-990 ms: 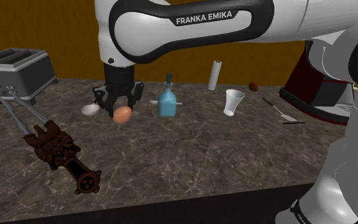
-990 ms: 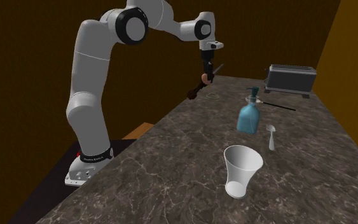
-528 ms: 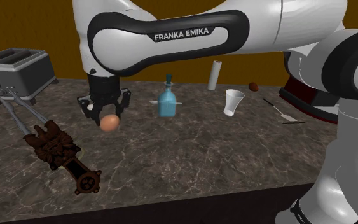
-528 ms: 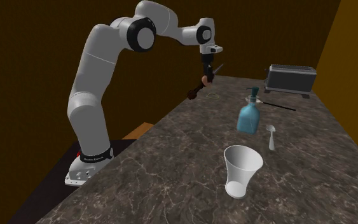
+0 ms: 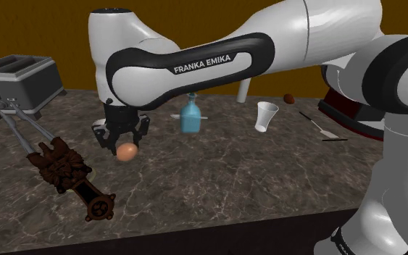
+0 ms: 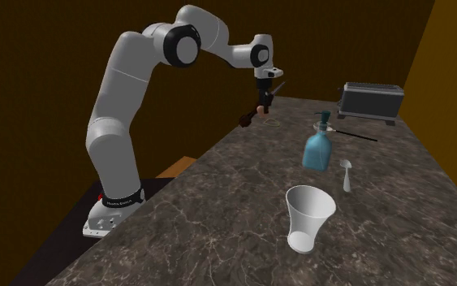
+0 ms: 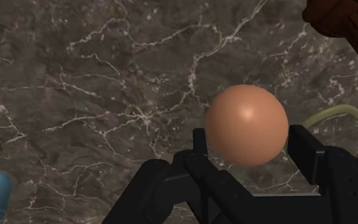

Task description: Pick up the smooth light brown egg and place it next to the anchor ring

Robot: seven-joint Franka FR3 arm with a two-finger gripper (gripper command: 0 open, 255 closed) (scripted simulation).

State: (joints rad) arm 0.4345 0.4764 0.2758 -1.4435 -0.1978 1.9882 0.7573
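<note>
You have the egg [image 5: 127, 152] clasped in the end effector [image 5: 125, 145] over the tabletop [image 5: 231, 174], between the toaster [image 5: 21, 83] at the shoulder view's left and the bottle [image 5: 190, 117]; the cup [image 5: 266, 116] stands further right.

Smooth, softly glossy light brown egg [image 7: 247, 125]. Dark, white-veined marble surface [image 5: 231, 170], polished. Matt black tool [image 7: 254, 145]; grey metal toaster [image 5: 17, 80].

White arm [image 5: 217, 58] arched forward and down, wrist [image 5: 122, 110] vertical, black fingers [image 7: 308, 149] clasping the egg [image 7: 247, 125]
</note>
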